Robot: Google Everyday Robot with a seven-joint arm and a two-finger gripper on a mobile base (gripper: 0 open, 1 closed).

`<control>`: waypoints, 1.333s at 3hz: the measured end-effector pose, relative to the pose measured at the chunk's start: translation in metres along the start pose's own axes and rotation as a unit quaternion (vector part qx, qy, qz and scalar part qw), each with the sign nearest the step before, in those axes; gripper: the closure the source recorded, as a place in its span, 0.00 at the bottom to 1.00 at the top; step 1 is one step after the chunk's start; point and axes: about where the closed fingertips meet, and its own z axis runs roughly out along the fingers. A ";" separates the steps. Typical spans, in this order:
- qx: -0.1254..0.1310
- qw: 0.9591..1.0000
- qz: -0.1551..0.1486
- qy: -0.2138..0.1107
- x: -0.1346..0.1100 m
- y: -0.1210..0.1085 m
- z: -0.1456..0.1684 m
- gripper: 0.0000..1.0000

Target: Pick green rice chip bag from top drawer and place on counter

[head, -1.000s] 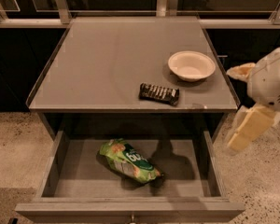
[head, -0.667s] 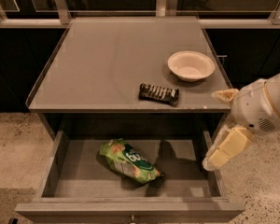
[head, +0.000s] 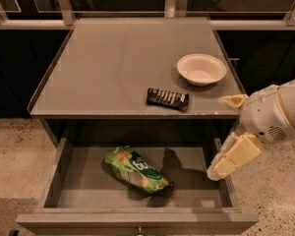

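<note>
my gripper (head: 219,137) at right wall of top drawer (head: 54,176), fingers (head: 236,156) apart, empty | green rice chip bag (head: 136,169) lies well left | risk: I clip the wall descending

A: How many bags can you see?
B: One green bag (head: 136,170), lying in the one open drawer (head: 83,193).
A: And on the worktop (head: 113,68)?
B: There is one worktop, with one white bowl (head: 201,69) and one dark bar (head: 167,98) on it.
A: How many claws?
B: One claw (head: 229,157), hanging over the drawer's right side wall
</note>
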 end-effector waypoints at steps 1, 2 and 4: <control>-0.004 0.999 0.035 -0.016 0.028 0.008 0.025 0.00; -0.011 0.997 0.072 -0.023 0.055 0.023 0.064 0.00; -0.023 0.995 0.097 -0.022 0.072 0.036 0.099 0.00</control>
